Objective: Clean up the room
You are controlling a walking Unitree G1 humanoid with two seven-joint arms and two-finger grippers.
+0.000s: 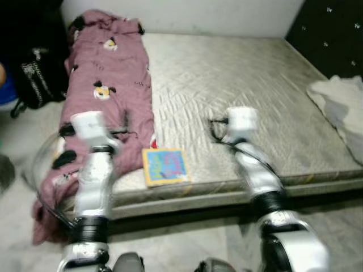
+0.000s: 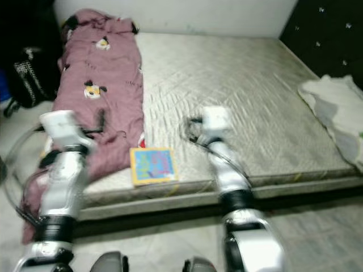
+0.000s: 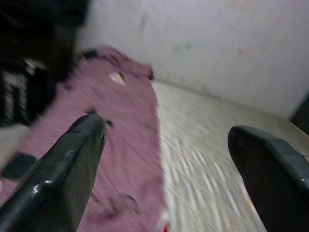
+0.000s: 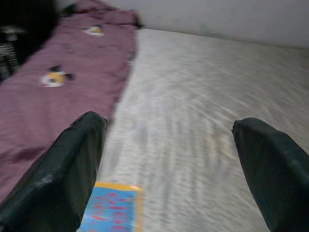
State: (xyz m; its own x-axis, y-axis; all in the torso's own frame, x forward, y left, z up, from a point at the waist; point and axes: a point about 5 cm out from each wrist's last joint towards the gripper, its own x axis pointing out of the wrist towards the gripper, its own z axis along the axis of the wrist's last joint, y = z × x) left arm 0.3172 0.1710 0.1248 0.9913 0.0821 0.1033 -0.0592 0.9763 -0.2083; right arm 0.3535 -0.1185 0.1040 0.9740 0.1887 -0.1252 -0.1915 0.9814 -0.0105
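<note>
Two grippers hover open and empty over the bed, flanking a colourful book at its near edge. The book lies between them, long axis roughly across the edge; the right gripper appears slightly nearer than the left gripper, which faces along the maroon blanket.

bare mattress, pink blanket, book, white cloth

A long mauve blanket printed with small cartoon figures lies stretched along the mattress's nine o'clock edge, its near end spilling over the corner toward the floor. Just beside it, at the near edge, a square picture book with a yellow border and blue cover lies flat. A rumpled white cloth sits at three o'clock.
</note>
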